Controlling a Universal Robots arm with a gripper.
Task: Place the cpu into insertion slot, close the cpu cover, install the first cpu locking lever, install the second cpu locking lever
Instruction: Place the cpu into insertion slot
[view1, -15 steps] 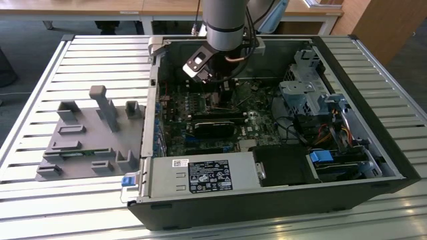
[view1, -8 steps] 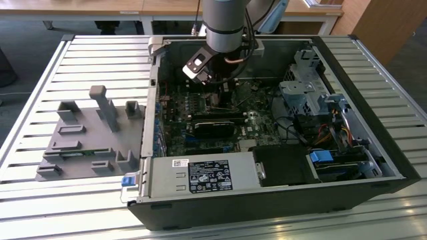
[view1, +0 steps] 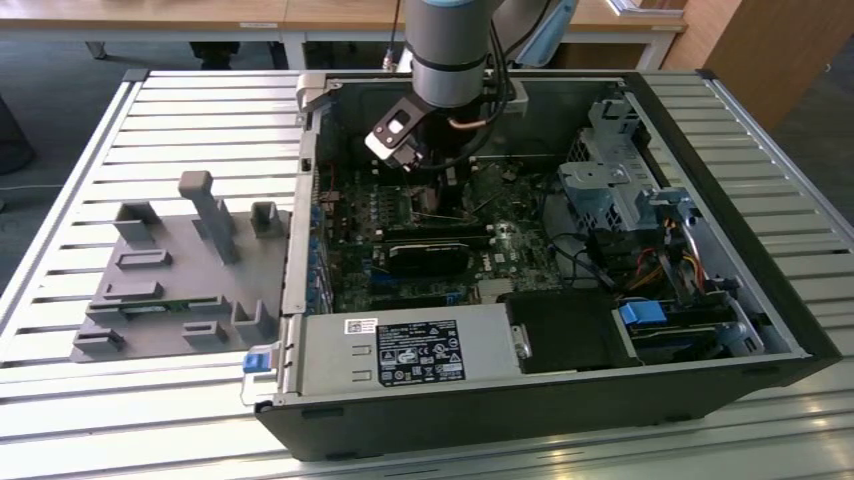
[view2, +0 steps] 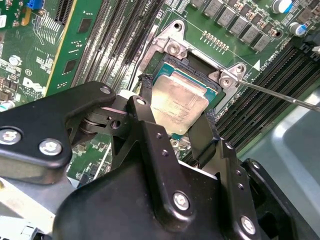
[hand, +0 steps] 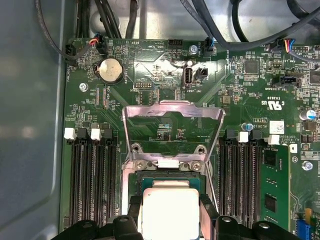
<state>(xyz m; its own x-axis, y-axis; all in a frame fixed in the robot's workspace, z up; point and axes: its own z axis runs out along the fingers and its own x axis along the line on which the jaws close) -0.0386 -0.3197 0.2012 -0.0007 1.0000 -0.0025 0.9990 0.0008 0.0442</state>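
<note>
At near edge of open computer case (view1: 534, 425): power supply (view1: 400, 352); at exterior view's left, just beside case, grey fixture block (view1: 174, 270) on table (view1: 134, 400); farther in, above motherboard (view1: 394, 212), gripper (view2: 178, 99); narrowed onto cpu (hand: 171, 215), fingers (view2: 202, 137) against two opposite edges; holds it low in socket (view2: 172, 47), fully seated or not cannot tell; just beyond socket, cpu cover (hand: 172, 112), upright and open; off socket corner, thin locking lever (view2: 280, 96), sticking out.

1. one cpu (hand: 170, 212), silver-topped.
2. one cpu cover (hand: 145, 111), a metal frame.
3. two black fingers (view2: 202, 137).
4. one robot arm (view1: 454, 50).
5. one open computer case (view1: 534, 415).
6. one round coin battery (hand: 110, 69).
7. one grey fixture plate (view1: 174, 290) on the tabletop (view1: 80, 400).
8. one power supply box (view1: 400, 350).
</note>
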